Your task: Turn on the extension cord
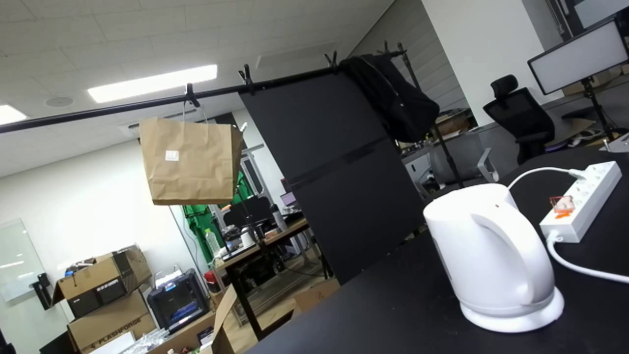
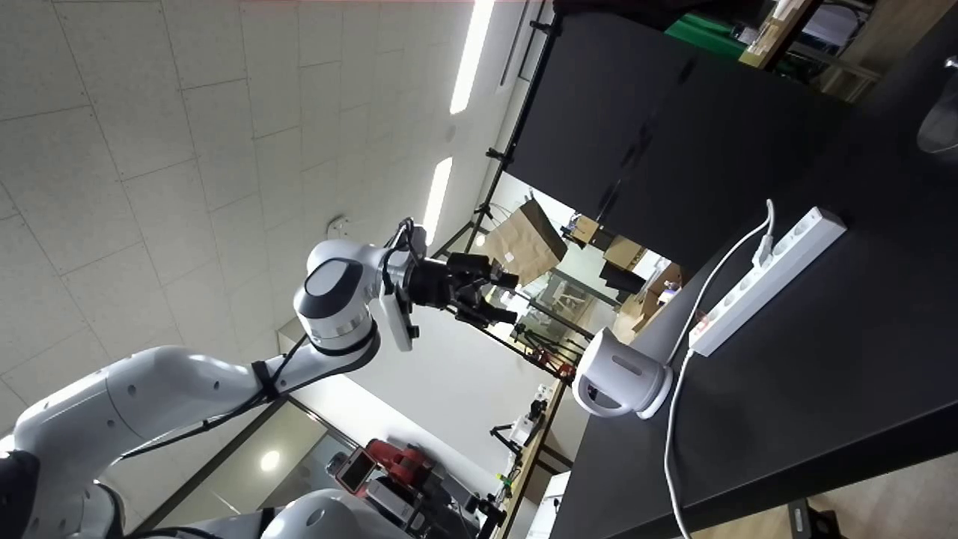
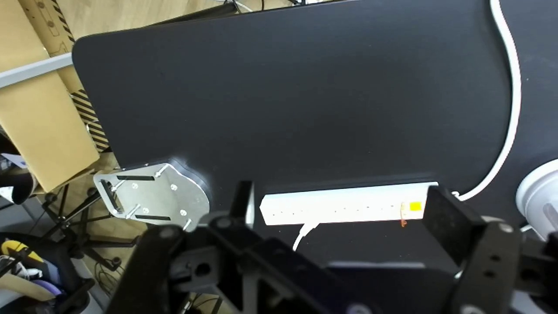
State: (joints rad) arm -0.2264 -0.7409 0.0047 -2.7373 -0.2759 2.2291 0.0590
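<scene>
The extension cord is a long white power strip lying on the black table in both exterior views [image 1: 597,189] [image 2: 771,281] and the wrist view [image 3: 344,205]. Its switch [image 1: 563,215] looks orange in an exterior view and yellow in the wrist view [image 3: 415,206], at the end where the white cable [image 3: 514,96] leaves. A small clear reddish flap [image 1: 561,202] stands by the switch. My gripper [image 2: 516,299] is open and empty, high above the table and away from the strip. In the wrist view its fingers [image 3: 340,192] frame the strip; the right finger overlaps the switch end.
A white kettle [image 1: 491,260] stands beside the strip's switch end, also in an exterior view [image 2: 621,374]. A white plug [image 3: 307,228] with a thin cable sits in the strip. A metal plate [image 3: 161,196] lies at the table's [image 3: 305,100] edge.
</scene>
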